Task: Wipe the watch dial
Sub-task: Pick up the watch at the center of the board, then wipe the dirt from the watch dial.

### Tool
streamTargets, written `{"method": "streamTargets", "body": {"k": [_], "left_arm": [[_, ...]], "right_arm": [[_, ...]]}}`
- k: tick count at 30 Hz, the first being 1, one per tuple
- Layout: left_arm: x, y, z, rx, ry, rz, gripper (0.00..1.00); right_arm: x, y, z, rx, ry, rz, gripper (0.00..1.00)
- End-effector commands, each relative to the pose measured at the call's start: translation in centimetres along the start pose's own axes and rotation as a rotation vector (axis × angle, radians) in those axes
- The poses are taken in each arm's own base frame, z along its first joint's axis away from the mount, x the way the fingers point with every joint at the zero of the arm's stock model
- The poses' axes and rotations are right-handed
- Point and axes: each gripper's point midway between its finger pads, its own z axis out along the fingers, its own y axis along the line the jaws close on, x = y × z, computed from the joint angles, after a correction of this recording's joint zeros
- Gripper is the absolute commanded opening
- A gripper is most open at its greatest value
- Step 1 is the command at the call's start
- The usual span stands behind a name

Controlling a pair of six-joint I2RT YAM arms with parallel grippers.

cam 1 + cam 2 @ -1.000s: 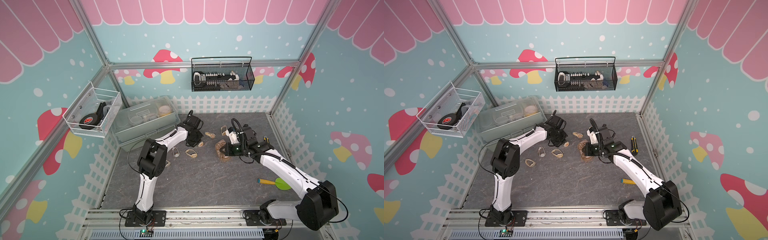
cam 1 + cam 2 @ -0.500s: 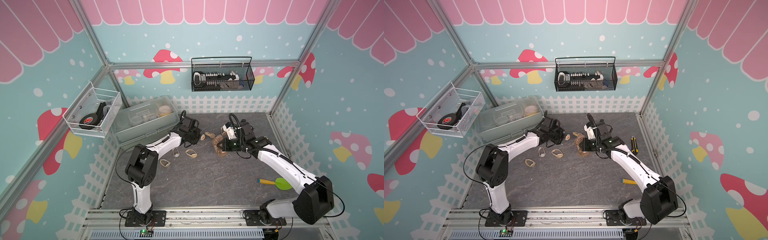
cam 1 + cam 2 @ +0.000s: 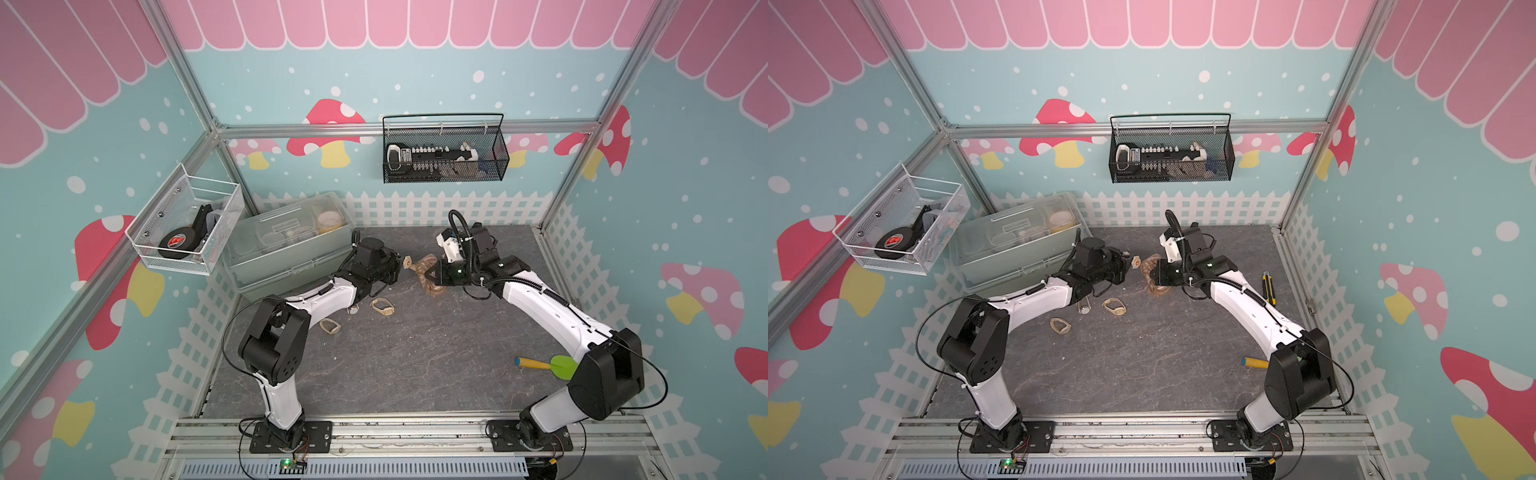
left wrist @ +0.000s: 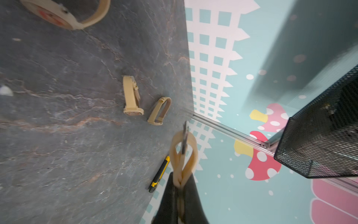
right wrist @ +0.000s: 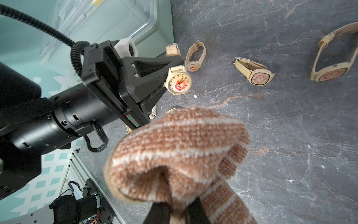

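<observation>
Two grippers are clenched above the table (image 3: 415,353); nearest, the right gripper (image 5: 177,205) pinches a brown striped cloth (image 5: 178,143), its bunched folds hiding the fingertips; beyond, the left gripper (image 4: 179,183) clamps the strap of the watch (image 5: 179,81), held clear of the surface, long axis in line with the fingers, dial outermost and facing the cloth; from the left wrist only its edge shows; cream round case, black hands, red mark; farther off lie spare watches (image 5: 253,72).
</observation>
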Motion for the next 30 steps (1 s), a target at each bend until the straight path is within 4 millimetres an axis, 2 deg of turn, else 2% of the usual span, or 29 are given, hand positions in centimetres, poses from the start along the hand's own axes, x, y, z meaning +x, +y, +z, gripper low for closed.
{"method": "streamTargets", "body": {"k": [1, 8, 13, 19, 26, 29, 30], "left_arm": [[0.1, -4.3, -1.7, 0.146, 0.001, -0.025, 0.0], [0.5, -4.6, -2.0, 0.156, 0.021, -0.015, 0.0], [1.1, -4.6, -1.3, 0.164, 0.064, -0.005, 0.0], [1.8, -4.7, -0.9, 0.157, 0.102, 0.021, 0.0], [3.2, -3.2, -0.6, 0.053, 0.161, 0.12, 0.0], [3.8, -2.4, -0.7, 0.002, 0.179, 0.17, 0.0], [3.9, -2.1, -0.7, -0.007, 0.184, 0.178, 0.0]], "right_arm": [[-1.6, 0.9, 0.4, -0.023, -0.024, -0.023, 0.0], [-3.4, 1.5, 1.8, -0.047, -0.029, -0.018, 0.0], [-4.4, 1.5, 3.5, -0.06, -0.022, -0.008, 0.0], [-5.8, 2.0, 4.6, -0.076, -0.028, -0.004, 0.0], [-7.2, 2.3, 5.4, -0.082, -0.03, -0.011, 0.0], [-8.1, 2.9, 5.1, -0.086, -0.042, -0.023, 0.0], [-8.1, 2.5, 5.8, -0.079, -0.032, -0.021, 0.0]]}}
